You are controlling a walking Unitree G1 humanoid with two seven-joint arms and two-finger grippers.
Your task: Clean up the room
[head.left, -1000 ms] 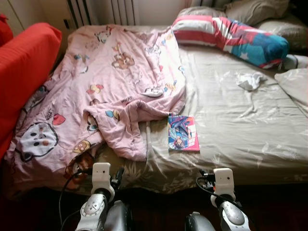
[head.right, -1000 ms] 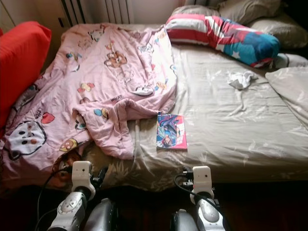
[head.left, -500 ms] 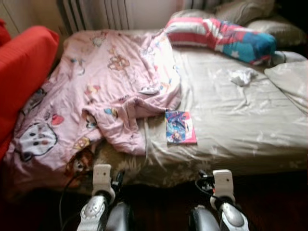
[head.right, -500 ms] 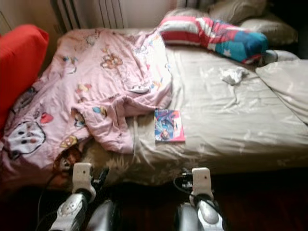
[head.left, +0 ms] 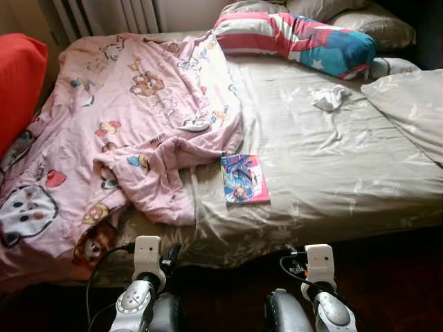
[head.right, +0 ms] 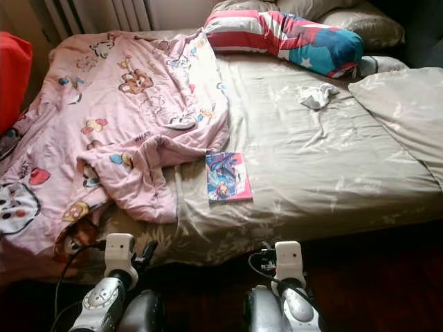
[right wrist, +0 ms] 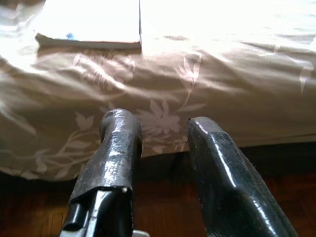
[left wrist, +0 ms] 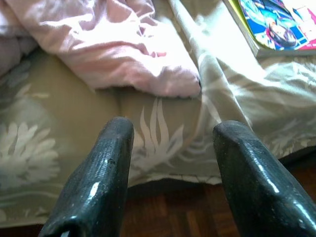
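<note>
Pink, cartoon-printed and heavily rumpled, a quilted blanket (head.left: 131,131) sprawls over the robot's left half of a wide bed (head.left: 360,187) dressed in a beige sheet with a pale leaf pattern, its lower corner bunched into a thick fold near the bed's front edge. Just beside that fold, on the bare sheet, lies a thin book with a bright blue-and-pink illustrated cover (head.left: 243,178), flat and face up, close to the front edge and roughly midway across the mattress. Farther back, a long bolster pillow in red-and-white stripes and teal with white stars (head.left: 297,41) rests across the head of the bed, with beige pillows (head.left: 367,21) behind it. A small crumpled white cloth (head.left: 329,98) sits on the sheet near the bolster, well apart from the book. A folded beige cover (head.left: 415,111) lies at the robot's right, and a red cushion (head.left: 17,83) shows at the far left.

Both arms are held low in front of the bed, above dark wooden parquet floor (left wrist: 163,212). The left hand (left wrist: 170,133) points at the sheet's hanging edge below the blanket fold, its two black fingers spread apart and holding nothing. The right hand (right wrist: 163,128) faces the bed's edge just below the book, fingers likewise parted and empty.
</note>
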